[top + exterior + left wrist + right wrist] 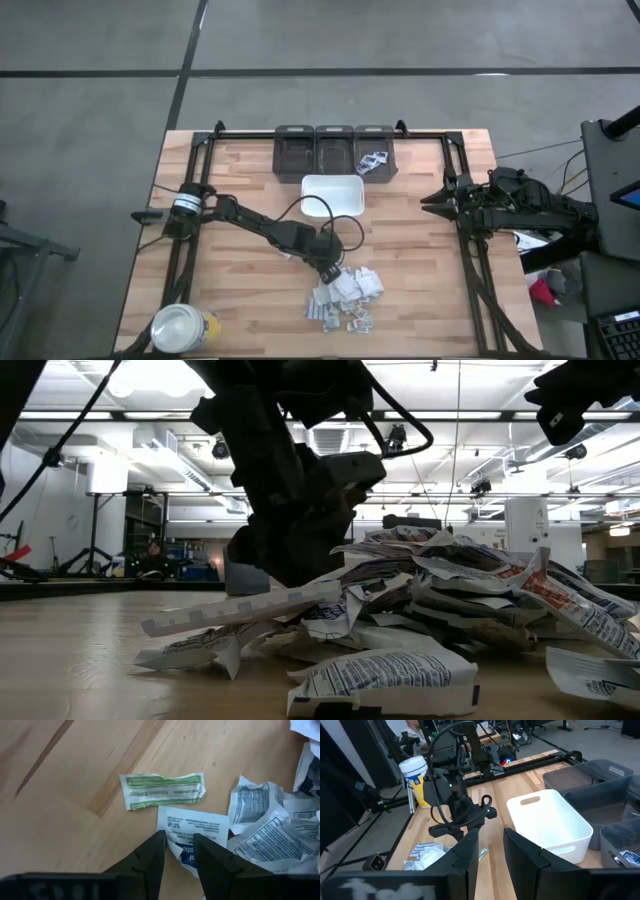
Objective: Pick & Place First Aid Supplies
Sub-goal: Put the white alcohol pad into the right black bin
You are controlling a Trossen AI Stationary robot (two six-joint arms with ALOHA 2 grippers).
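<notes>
The first aid supplies (pixel 345 295) lie in a loose heap of small paper packets on the wooden table, near its front edge. My left gripper (pixel 330 268) slants down at the heap's far left side, open. In the left wrist view its fingertips (pixel 159 840) stand over a white packet with blue print (pixel 192 826). A green-striped packet (pixel 162 791) lies flat just beyond it. My right gripper (pixel 428 203) waits open at the table's right edge with nothing between its fingers (pixel 470 842). My left gripper comes at the white packet with blue print (pixel 175 846) slanting down from the table's left, its two fingers a little apart over the packet's near edge. I cannot tell whether the fingertips touch the paper. The packet lies flat on the table.
A white tray (pixel 333 195) stands behind the heap at mid table. Three dark bins (pixel 335 150) line the far edge, and the right one holds a few packets (pixel 372 160). A yellow jar with a white lid (pixel 185 328) stands at the near left corner.
</notes>
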